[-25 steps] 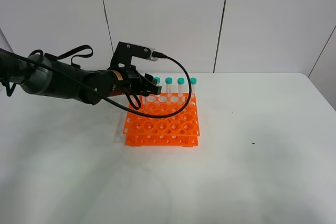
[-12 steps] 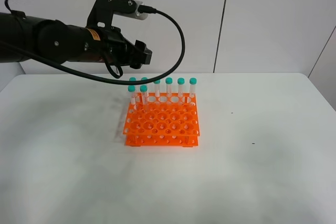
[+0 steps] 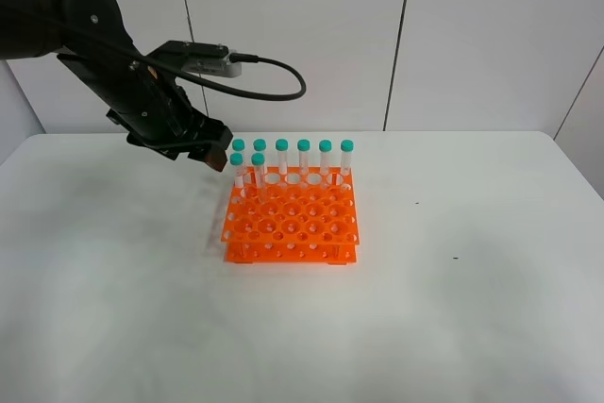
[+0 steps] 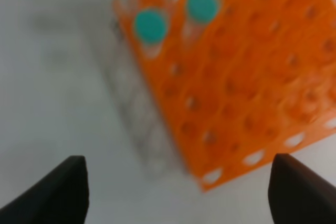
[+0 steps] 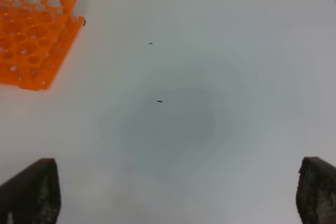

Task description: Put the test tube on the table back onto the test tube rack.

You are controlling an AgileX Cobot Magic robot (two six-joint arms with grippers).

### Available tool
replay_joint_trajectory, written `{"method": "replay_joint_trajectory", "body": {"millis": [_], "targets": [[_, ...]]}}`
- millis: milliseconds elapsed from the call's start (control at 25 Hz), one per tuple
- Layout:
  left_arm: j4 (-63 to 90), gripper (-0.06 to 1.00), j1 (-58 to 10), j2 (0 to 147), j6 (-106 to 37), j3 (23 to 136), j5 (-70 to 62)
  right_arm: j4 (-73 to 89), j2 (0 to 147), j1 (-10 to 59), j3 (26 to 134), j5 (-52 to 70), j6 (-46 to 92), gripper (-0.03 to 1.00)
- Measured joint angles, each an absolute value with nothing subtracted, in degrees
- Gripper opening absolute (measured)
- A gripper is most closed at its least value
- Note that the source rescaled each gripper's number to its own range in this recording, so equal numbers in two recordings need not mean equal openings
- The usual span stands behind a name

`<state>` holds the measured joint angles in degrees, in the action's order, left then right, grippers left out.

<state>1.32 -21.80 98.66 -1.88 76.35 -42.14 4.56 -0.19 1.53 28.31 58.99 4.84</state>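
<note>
Left gripper (image 3: pixel 203 153) hangs spread wide and empty just off the orange test tube rack (image 3: pixel 293 219). Eight teal-capped tubes stand in it, nearest-left test tube (image 3: pixel 238 165) included, and nothing lies on the table (image 3: pixel 453 309), so the job looks basically done.

Even, bright light; only a faint shadow falls beside the test tube rack (image 3: pixel 292 218). My left wrist view of it is blurred, perhaps from motion.

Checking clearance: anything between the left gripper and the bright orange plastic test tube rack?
Nothing in the exterior high view: the open left gripper hangs just left of the orange plastic rack, beside its nearest teal-capped clear tube.
</note>
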Motion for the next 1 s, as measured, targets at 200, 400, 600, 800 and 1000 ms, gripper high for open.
{"method": "replay_joint_trajectory", "body": {"millis": [200,400,600,800,1000], "targets": [[2.5,1.0,-12.6,101.0,-1.6,78.3,-49.6,4.6,-0.2,1.5,28.3,59.0,4.8,1.0],[1.6,0.96,-3.0,101.0,-1.6,78.4,-56.1,4.7,-0.2,1.5,28.3,59.0,4.8,1.0],[-0.9,0.94,0.9,96.9,-1.6,76.5,-59.0,4.7,-0.2,1.5,28.3,59.0,4.8,1.0],[-1.0,0.94,2.4,87.1,-1.6,70.0,-61.2,4.7,-0.2,1.5,28.3,59.0,4.8,1.0],[-1.0,0.94,2.4,73.2,-1.6,56.4,-62.0,4.7,-0.2,1.5,28.3,59.0,4.8,1.0]]}}
